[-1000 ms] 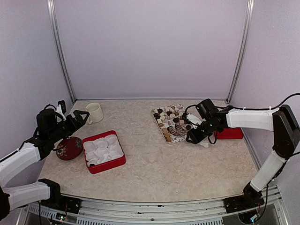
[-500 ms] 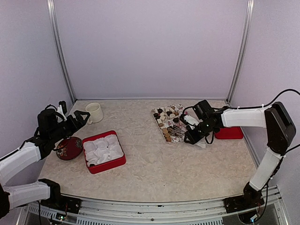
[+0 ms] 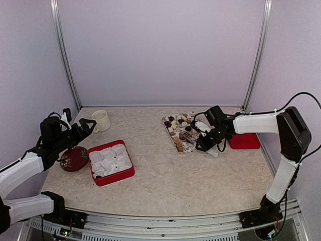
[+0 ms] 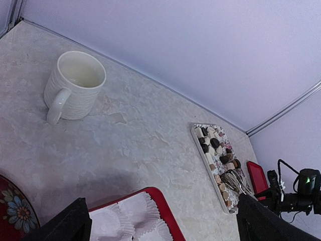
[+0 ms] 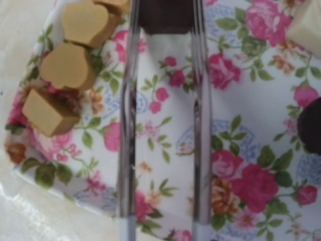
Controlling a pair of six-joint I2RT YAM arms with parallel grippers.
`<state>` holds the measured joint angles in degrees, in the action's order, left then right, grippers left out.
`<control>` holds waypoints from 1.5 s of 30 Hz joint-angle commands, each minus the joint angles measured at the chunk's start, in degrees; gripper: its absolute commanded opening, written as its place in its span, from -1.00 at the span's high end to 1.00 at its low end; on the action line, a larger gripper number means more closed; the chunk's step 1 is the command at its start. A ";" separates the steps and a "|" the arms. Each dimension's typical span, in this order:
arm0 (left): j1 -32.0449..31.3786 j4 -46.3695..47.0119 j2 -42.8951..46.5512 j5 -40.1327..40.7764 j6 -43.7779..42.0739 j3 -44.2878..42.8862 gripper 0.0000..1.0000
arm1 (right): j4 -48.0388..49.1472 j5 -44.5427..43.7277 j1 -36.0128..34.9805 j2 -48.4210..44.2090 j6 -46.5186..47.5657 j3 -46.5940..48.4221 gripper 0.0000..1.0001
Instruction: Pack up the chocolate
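Right gripper (image 3: 204,142): fingers closed round a pair of metal tongs (image 5: 128,125). How hard they squeeze can't be told, since the wrist cam shows only the two tong arms. The arms run parallel, a bit apart, low over the floral tray (image 5: 241,150).

Key relation: a dark brown chocolate piece (image 5: 165,15) sits straight ahead, right btwn the tong tips, and seems to touch both arms. It looks squarish w/ no real long axis, so approach angle matters little. Can't tell if it's pinched or only straddled. Tan pieces (image 5: 67,65) lie just left of the left tong arm, close enough to get nudged.

Rest of the chocolate (image 3: 179,129) is spread over the same tray, just right of the table's middle.

Left gripper (image 4: 160,201) is wide open w/ nothing in it, hanging over the near-left area by the mug (image 4: 75,85).

The red box (image 3: 113,179) of white paper cups (image 3: 110,159) is well apart from the tray and nearer the left arm. All but one of the cups look unfilled, so packing is prob. at its start. Next move likely needs a firmer squeeze, a lift, then a long carry left.
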<state>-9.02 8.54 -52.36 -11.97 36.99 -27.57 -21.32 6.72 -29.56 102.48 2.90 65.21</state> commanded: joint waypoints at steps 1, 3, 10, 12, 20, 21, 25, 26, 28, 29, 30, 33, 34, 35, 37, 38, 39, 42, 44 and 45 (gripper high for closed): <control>0.67 0.78 0.15 0.52 -0.84 -0.96 -0.98 | 0.92 0.28 0.78 -0.71 0.40 1.95 0.37; 0.67 0.86 0.06 0.51 -0.79 -1.03 -0.98 | 0.46 0.36 0.82 -1.88 0.53 2.15 0.39; 0.70 1.13 -0.26 0.16 -0.69 -1.23 -0.97 | -1.08 2.85 0.91 -7.11 1.25 3.02 0.40; 0.73 1.20 -0.37 0.12 -0.53 -1.12 -0.98 | -1.70 3.72 0.91 -8.30 1.52 3.39 0.41; 0.73 1.24 0.28 0.01 -0.29 -1.17 -0.98 | -2.26 12.73 -1.51 -12.19 5.66 3.73 0.42; 0.67 1.18 0.32 -0.15 -0.28 -1.20 -0.98 | -2.32 13.82 -2.24 -12.44 6.07 4.08 0.42; 0.70 1.06 0.67 -0.50 -0.25 -1.02 -0.98 | -3.00 16.69 -6.35 -12.59 7.33 6.20 0.42; 0.72 1.05 0.75 -0.58 -0.21 -0.95 -0.98 | -3.48 16.68 -7.75 -12.19 7.76 6.91 0.42; 0.72 1.04 0.94 -0.72 -0.08 -0.92 -0.98 | -4.54 16.49 -10.50 -11.22 8.39 8.69 0.41; 0.72 1.04 1.06 -0.69 -0.04 -0.91 -0.98 | -4.86 16.54 -11.80 -10.75 8.58 9.47 0.41; 0.69 1.04 1.18 -0.69 0.11 -0.85 -0.98 | -4.98 16.49 -13.04 -10.17 8.67 10.30 0.41; 0.74 1.13 1.53 -0.73 0.30 -0.53 -0.98 | -5.91 16.80 -16.20 -7.98 8.73 12.83 0.41; 0.68 1.13 1.60 -0.76 0.28 -0.45 -0.98 | -6.13 16.91 -17.12 -7.30 8.59 13.53 0.41; 0.72 1.15 1.64 -0.83 0.27 -0.39 -0.98 | -6.18 17.00 -18.28 -6.69 8.49 14.32 0.41; 0.69 1.13 1.65 -0.96 0.32 -0.38 -0.98 | -5.80 17.57 -19.67 -5.26 8.19 15.34 0.41; 0.62 1.18 1.65 -1.02 0.30 -0.41 -0.98 | -5.83 17.69 -20.55 -4.28 7.99 15.90 0.41; 0.68 1.22 1.65 -1.03 0.41 -0.46 -0.97 | -5.81 17.71 -21.56 -3.22 7.89 16.64 0.41; 0.67 1.46 1.58 -1.31 0.48 -0.51 -0.98 | -6.00 17.31 -23.57 -0.28 7.98 18.50 0.41; 0.69 1.53 1.56 -1.30 0.54 -0.55 -0.98 | -6.10 17.48 -24.65 1.62 8.15 19.76 0.41; 0.69 1.57 1.49 -1.33 0.58 -0.55 -0.98 | -5.98 17.73 -25.14 2.46 8.02 20.32 0.41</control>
<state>-8.71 8.56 -51.37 -12.32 37.30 -27.57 -27.14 23.35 -52.69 102.26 10.87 82.30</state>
